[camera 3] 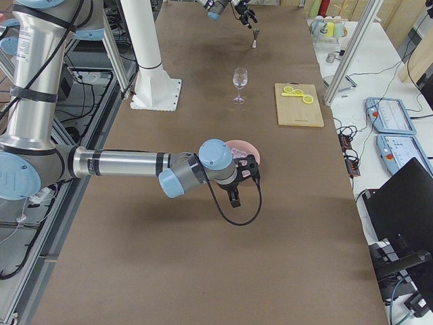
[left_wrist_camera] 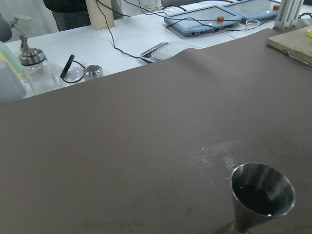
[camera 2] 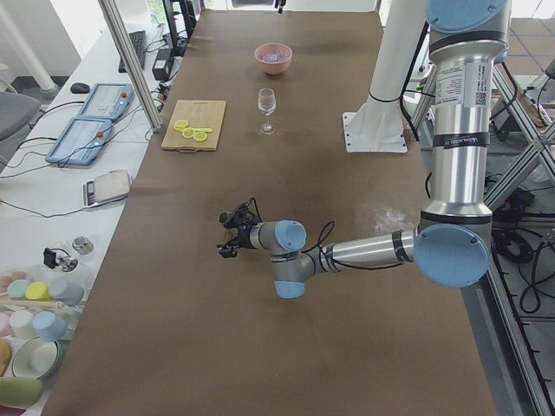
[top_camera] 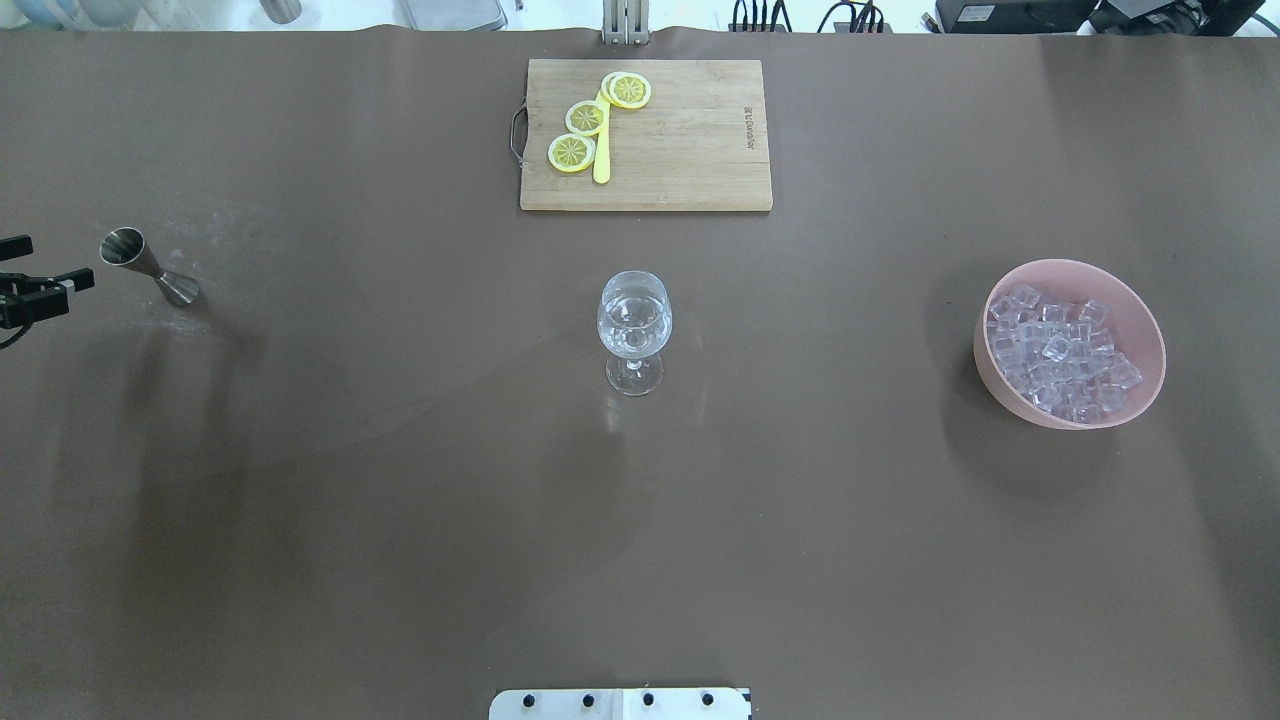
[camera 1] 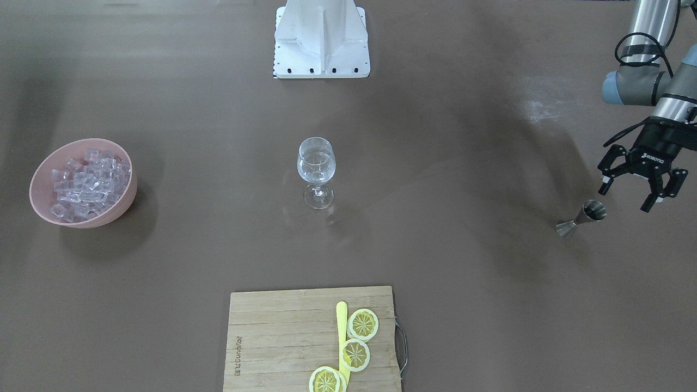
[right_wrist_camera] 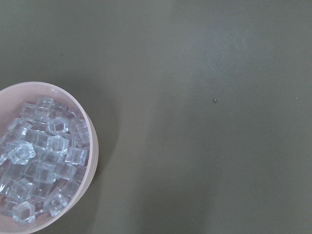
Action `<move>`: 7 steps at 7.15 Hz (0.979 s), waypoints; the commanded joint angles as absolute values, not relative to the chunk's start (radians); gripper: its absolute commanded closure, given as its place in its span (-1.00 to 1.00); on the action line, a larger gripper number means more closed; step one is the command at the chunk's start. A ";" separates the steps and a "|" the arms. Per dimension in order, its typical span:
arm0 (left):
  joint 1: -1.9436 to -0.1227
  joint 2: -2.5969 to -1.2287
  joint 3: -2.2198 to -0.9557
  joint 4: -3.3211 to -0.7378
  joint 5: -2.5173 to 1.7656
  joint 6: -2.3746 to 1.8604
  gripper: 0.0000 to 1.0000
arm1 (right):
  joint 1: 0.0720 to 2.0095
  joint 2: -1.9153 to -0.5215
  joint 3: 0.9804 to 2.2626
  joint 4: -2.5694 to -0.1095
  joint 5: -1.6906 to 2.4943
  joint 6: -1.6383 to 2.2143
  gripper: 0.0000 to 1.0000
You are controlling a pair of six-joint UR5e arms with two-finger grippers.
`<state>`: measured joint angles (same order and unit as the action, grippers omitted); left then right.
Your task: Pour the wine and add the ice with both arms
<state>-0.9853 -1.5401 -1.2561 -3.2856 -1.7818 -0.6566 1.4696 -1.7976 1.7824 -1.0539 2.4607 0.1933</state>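
A wine glass stands at the table's middle with a little clear wine in it. A steel jigger stands upright near my left gripper, which is open, empty and hovering just beside it; they also show in the overhead view, the jigger and the gripper. The left wrist view looks into the jigger's dark cup. Ice cubes fill a pink bowl. My right gripper hangs by the bowl; it is open.
A wooden cutting board with four lemon slices and a yellow knife lies at the far edge from the robot. The white base block stands at the robot's side. The right wrist view shows the ice.
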 commanded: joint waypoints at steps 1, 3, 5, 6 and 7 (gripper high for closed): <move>-0.934 -1.542 -1.256 -3.295 -1.735 -0.663 -0.93 | 1.470 -1.799 1.782 -1.054 2.461 0.192 -1.00; -0.881 -1.562 -1.252 -3.292 -1.658 -0.663 -0.93 | 1.470 -1.807 1.786 -1.054 2.462 0.192 -1.00; -0.877 -1.583 -1.241 -3.290 -1.623 -0.663 -0.93 | 1.470 -1.810 1.789 -1.054 2.464 0.192 -1.00; -0.873 -1.585 -1.241 -3.289 -1.620 -0.667 -0.93 | 1.470 -1.810 1.789 -1.054 2.462 0.192 -1.00; -0.870 -1.586 -1.243 -3.289 -1.594 -0.669 -0.93 | 1.470 -1.810 1.790 -1.054 2.464 0.190 -1.00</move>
